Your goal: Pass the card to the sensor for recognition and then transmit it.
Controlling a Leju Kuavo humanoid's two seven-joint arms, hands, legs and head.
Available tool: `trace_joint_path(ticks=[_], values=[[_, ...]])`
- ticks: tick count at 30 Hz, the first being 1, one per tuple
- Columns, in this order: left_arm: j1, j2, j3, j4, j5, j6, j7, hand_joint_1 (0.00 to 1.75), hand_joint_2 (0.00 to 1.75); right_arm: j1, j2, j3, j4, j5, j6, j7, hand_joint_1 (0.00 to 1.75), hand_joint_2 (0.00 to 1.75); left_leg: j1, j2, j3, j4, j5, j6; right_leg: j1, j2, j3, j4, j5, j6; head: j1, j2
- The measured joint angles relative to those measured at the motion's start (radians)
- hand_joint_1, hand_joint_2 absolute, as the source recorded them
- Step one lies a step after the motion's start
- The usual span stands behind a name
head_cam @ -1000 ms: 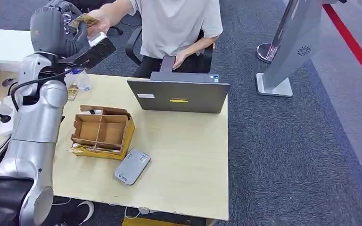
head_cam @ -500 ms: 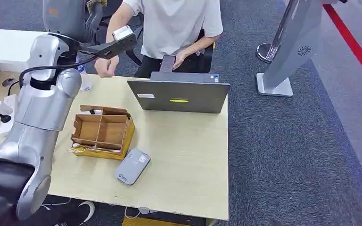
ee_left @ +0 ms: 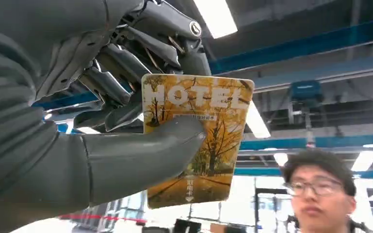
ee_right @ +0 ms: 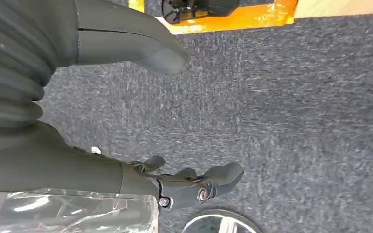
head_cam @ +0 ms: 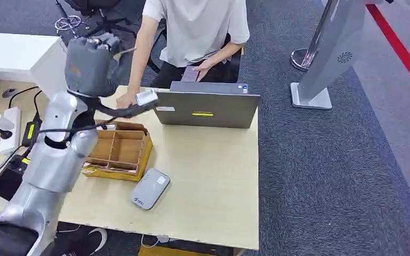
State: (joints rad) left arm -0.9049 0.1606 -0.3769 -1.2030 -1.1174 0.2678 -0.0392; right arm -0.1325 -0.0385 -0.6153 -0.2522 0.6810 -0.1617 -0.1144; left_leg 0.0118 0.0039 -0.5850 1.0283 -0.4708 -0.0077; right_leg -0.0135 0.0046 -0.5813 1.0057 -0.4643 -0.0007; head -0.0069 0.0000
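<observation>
The robot's left hand (ee_left: 102,126), raised above the table's (head_cam: 213,176) far left, pinches a hotel card (ee_left: 196,138) between thumb and fingers; next, likely lowering it onto the grey sensor (head_cam: 149,188), while the right hand (ee_right: 141,116) hangs with fingers apart, holding nothing.

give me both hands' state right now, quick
Left hand: holding the hotel card, pinched between the thumb and the darker fingers.
Right hand: open, holding nothing, fingers apart above the grey carpet.
</observation>
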Motion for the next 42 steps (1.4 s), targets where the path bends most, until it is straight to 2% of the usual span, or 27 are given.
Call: trace_joint_path(ticks=[1,3,8,12,19,23,27,33,39,42], values=[[0.103,0.024,-0.006,-0.093,0.002,0.018,-0.026,1.75,1.75,0.010,0.000,-0.010,0.002,-0.002,-0.004,-0.013,0.00,1.75,0.000,0.001,0.000,0.000,-0.001,0.000,0.000,0.001,0.000,0.000,0.000,0.000,0.000,0.000],[0.412,0.103,-0.066,-0.326,-0.041,0.104,-0.081,1.75,1.75,0.042,0.000,-0.049,0.005,-0.023,-0.011,-0.040,0.00,1.75,0.000,0.001,0.000,-0.001,-0.002,0.001,0.000,0.001,-0.001,0.000,-0.002,0.001,0.000,0.000],[0.572,0.148,-0.109,-0.413,-0.064,0.118,-0.096,1.75,1.75,0.054,0.000,-0.074,0.005,-0.024,-0.015,-0.047,0.00,1.75,0.000,0.001,0.000,-0.001,-0.002,0.001,0.000,0.000,-0.001,-0.001,-0.002,0.001,0.000,0.000],[0.661,0.171,-0.141,-0.419,-0.085,0.067,-0.084,1.75,1.75,0.064,0.000,-0.094,0.006,-0.025,-0.017,-0.053,0.00,1.75,0.000,0.001,0.000,-0.001,-0.002,0.001,0.000,0.000,-0.001,-0.001,-0.002,0.001,0.000,0.000],[0.723,0.177,-0.151,-0.384,-0.084,0.005,-0.046,1.75,1.75,0.072,0.000,-0.113,0.006,-0.016,-0.017,-0.056,0.00,1.75,0.000,0.000,0.000,-0.001,-0.002,0.001,0.000,0.000,0.000,-0.001,-0.002,0.001,0.000,0.000],[0.729,0.160,-0.156,-0.310,-0.084,-0.047,-0.035,1.75,1.75,0.071,0.000,-0.119,0.006,0.002,-0.015,-0.048,0.00,1.75,0.000,0.000,0.000,-0.001,-0.002,0.001,0.000,0.000,0.000,-0.001,-0.002,0.001,0.000,0.000],[0.730,0.146,-0.172,-0.242,-0.082,-0.070,-0.033,1.75,1.75,0.070,0.000,-0.124,0.006,0.018,-0.015,-0.043,0.00,1.75,0.000,0.000,0.000,-0.001,-0.002,0.002,0.000,0.000,0.000,-0.001,-0.002,0.001,0.000,0.000],[0.729,0.139,-0.192,-0.160,-0.030,-0.151,-0.025,1.75,1.75,0.069,0.000,-0.134,0.006,0.039,-0.013,-0.041,0.00,1.75,0.000,0.000,0.000,-0.001,-0.002,0.002,0.000,0.000,0.000,-0.001,-0.002,0.001,0.000,0.000],[0.706,0.140,-0.203,-0.115,0.020,-0.187,-0.053,1.75,1.75,0.063,0.000,-0.142,0.006,0.055,-0.010,-0.034,0.00,1.75,0.000,-0.001,0.000,-0.001,-0.002,0.002,0.000,-0.001,0.000,-0.001,-0.002,0.001,0.000,0.000],[0.692,0.139,-0.212,-0.108,0.039,-0.149,-0.068,1.75,1.75,0.061,0.000,-0.145,0.006,0.055,-0.006,-0.033,0.00,1.75,0.000,-0.001,0.000,-0.001,-0.001,0.002,0.000,-0.001,0.001,-0.001,-0.002,0.001,0.000,0.000]])
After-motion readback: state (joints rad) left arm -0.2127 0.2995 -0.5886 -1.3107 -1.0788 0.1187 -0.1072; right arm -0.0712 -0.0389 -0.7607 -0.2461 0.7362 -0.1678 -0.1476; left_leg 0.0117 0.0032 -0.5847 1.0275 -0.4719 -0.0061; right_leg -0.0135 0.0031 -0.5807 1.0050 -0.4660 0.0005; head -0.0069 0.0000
